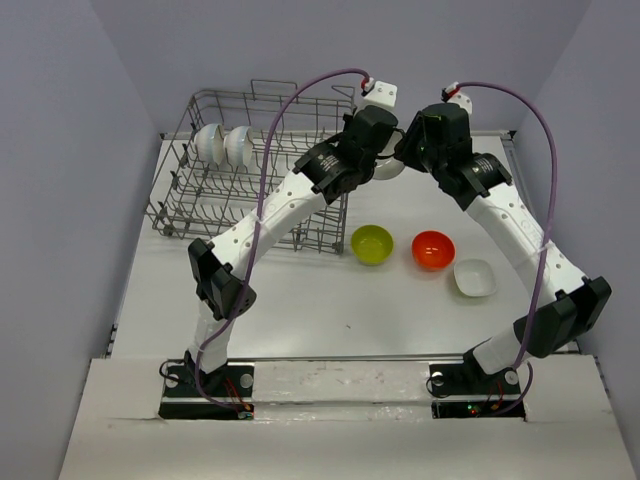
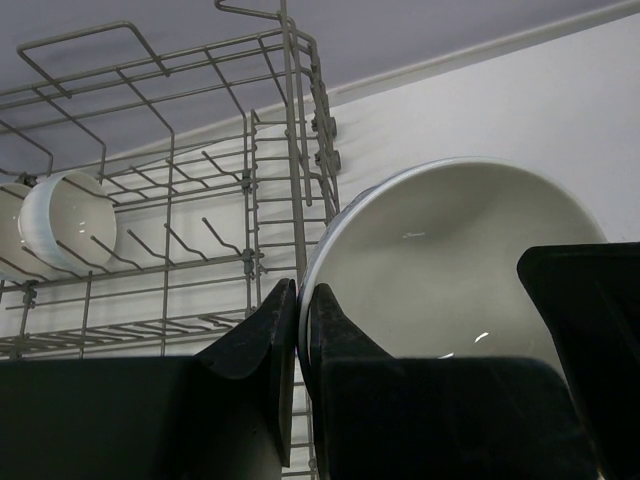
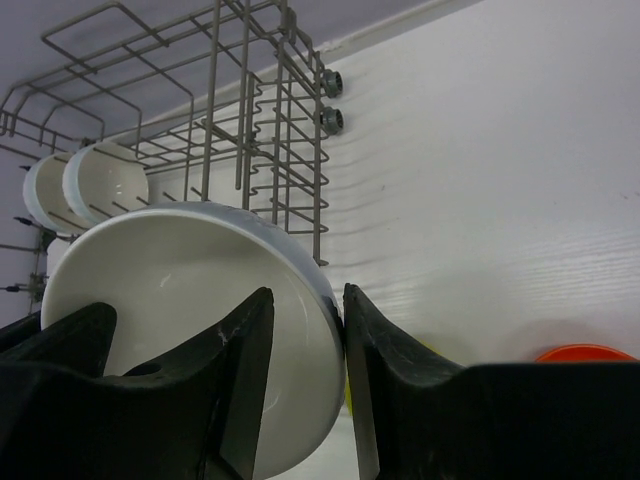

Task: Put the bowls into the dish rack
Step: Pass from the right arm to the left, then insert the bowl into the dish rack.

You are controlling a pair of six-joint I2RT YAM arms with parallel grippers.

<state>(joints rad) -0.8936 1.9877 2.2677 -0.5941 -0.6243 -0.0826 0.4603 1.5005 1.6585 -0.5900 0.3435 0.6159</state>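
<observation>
Six bowls (image 1: 209, 143) (image 1: 238, 146) (image 2: 450, 260) (image 1: 372, 243) (image 1: 433, 248) (image 1: 474, 277), one dish rack (image 1: 175, 205), two arms (image 1: 280, 205) (image 1: 520, 225)

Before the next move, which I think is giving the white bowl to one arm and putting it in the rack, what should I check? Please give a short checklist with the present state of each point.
1. Left gripper pinches the rim of the held white bowl: ok.
2. Right gripper straddles the same rim, but whether its pads press on it: cannot tell.
3. Free tines in the dish rack beside the two racked bowls: ok.
4. Gap between the held white bowl and the rack's side wires: cannot tell.
5. Green bowl, orange bowl and small white bowl lie apart from both grippers: ok.
</observation>
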